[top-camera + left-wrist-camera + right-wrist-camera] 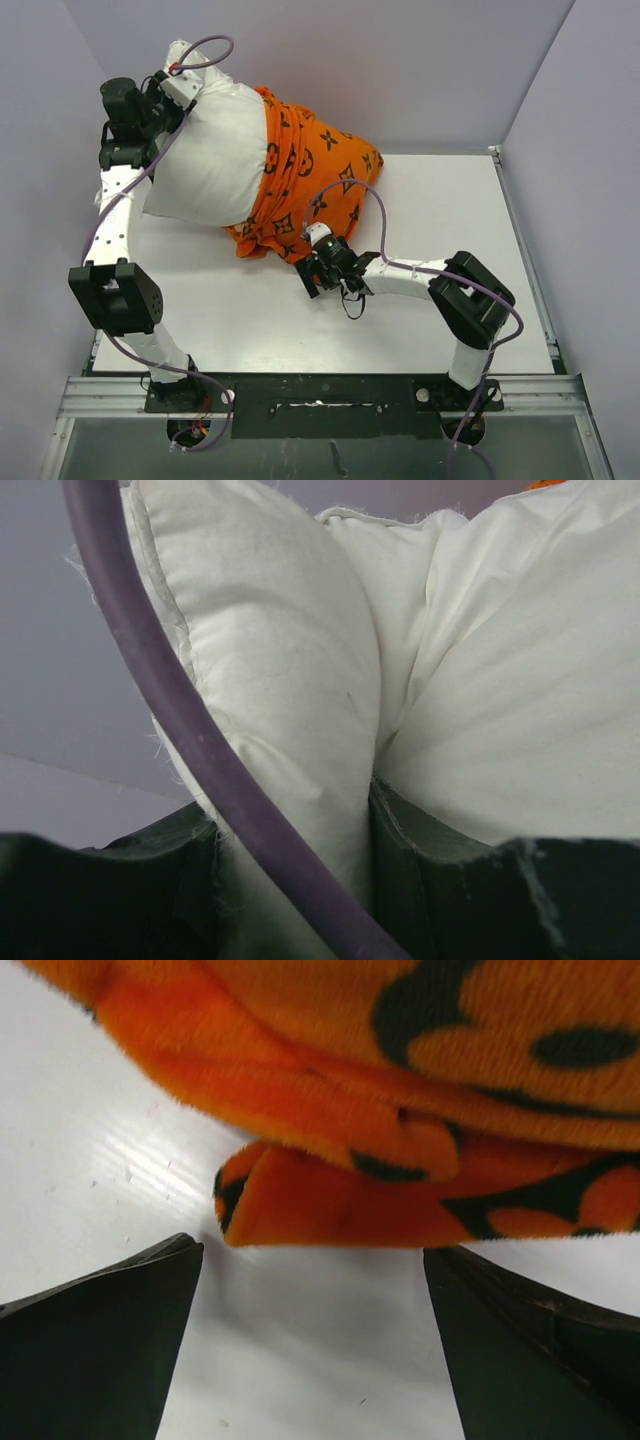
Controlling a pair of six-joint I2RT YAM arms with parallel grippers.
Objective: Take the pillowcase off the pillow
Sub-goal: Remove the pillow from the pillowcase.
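Left gripper [290, 860]: closed on a pinched fold of the plump white rectangular fabric pillow [205, 150] at its far-left corner; purple cable [170, 700] crosses in front.
Bright-orange plush pillowcase with black motifs [300, 170]: bunched over the pillow's right end, left part bare.
Right gripper [315, 1300]: jaws spread wide, holding nothing, just near of the pillowcase's folded hem.
White table [430, 230]: under pillow and pillowcase.

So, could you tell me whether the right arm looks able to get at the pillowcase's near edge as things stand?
Probably yes: the right claw stands open just short of the pillowcase, at its folded hem, with only bare table between them.
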